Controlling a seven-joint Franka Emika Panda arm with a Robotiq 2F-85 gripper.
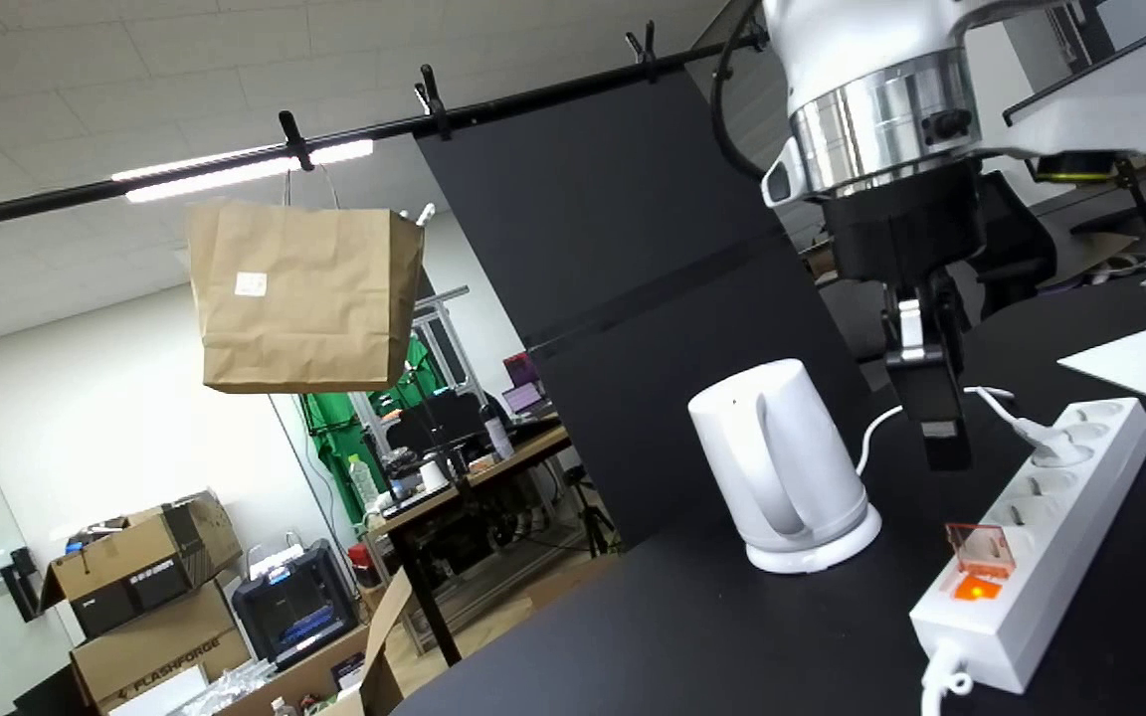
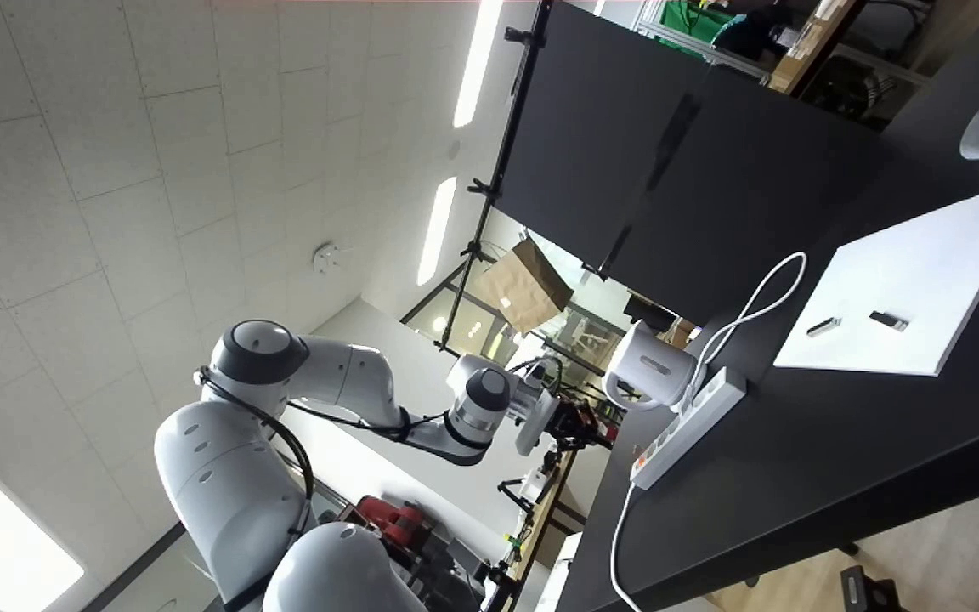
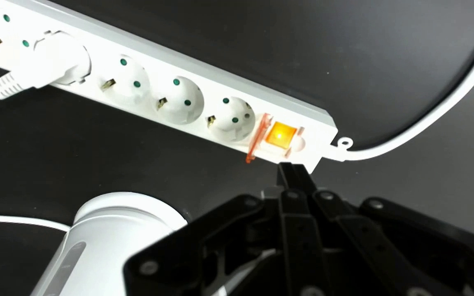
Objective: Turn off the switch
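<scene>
The small rocker switch (image 3: 281,135) glows orange at the corded end of the white power strip (image 3: 315,142) in the wrist view. It is also lit in an exterior view (image 1: 977,589). A clear red flip cover (image 3: 258,137) stands raised on the socket side of the switch. My gripper (image 3: 293,166) is shut and empty, its two fingertips together. In the wrist view the tips appear just below the strip's end, close to the switch. In an exterior view the gripper (image 1: 949,452) hangs above the table, apart from the strip and between it and the kettle.
The white kettle (image 1: 782,467) stands beside the strip; it also shows in the wrist view (image 3: 117,246). A white plug (image 3: 62,57) sits in one socket. The strip's thick cord (image 3: 426,127) curves away. A white board (image 2: 906,280) lies on the black table (image 2: 795,450).
</scene>
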